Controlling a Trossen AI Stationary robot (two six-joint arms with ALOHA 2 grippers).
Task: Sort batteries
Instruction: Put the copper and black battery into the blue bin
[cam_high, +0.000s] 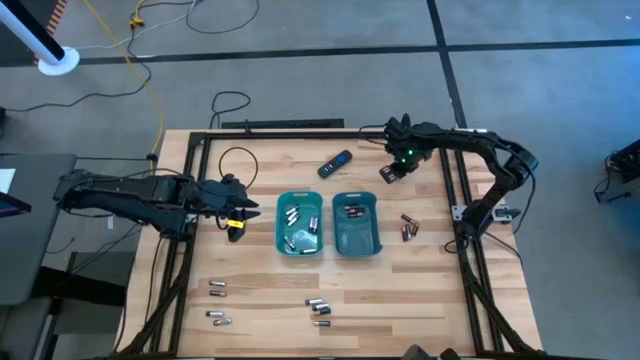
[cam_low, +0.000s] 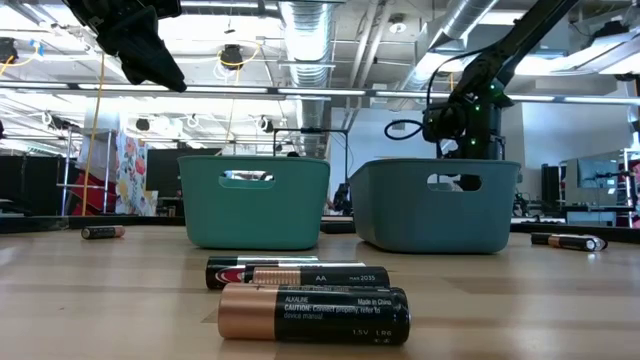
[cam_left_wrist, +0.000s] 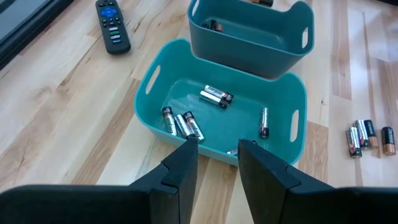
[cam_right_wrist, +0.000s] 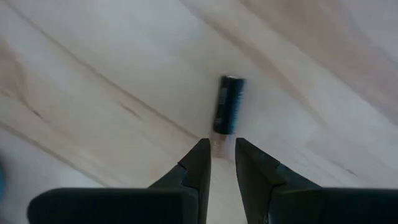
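Note:
Two teal trays stand side by side mid-table: the left tray holds several batteries, and the right tray holds a few. Loose batteries lie on the wood near the front edge, at front left and right of the trays. My left gripper hovers open left of the left tray, with nothing between its fingers. My right gripper hangs behind the right tray, part open over a dark battery. My right gripper is over the battery, its coppery end nearest the two fingertips. The dark body lies forward beyond the fingers, in line with them. It lies on the wood; the high view does not show the battery.
A black remote lies behind the trays, near my right gripper. A black cable loop lies at far left. A dark metal frame borders the table. Bare wood shows between the trays and the front batteries.

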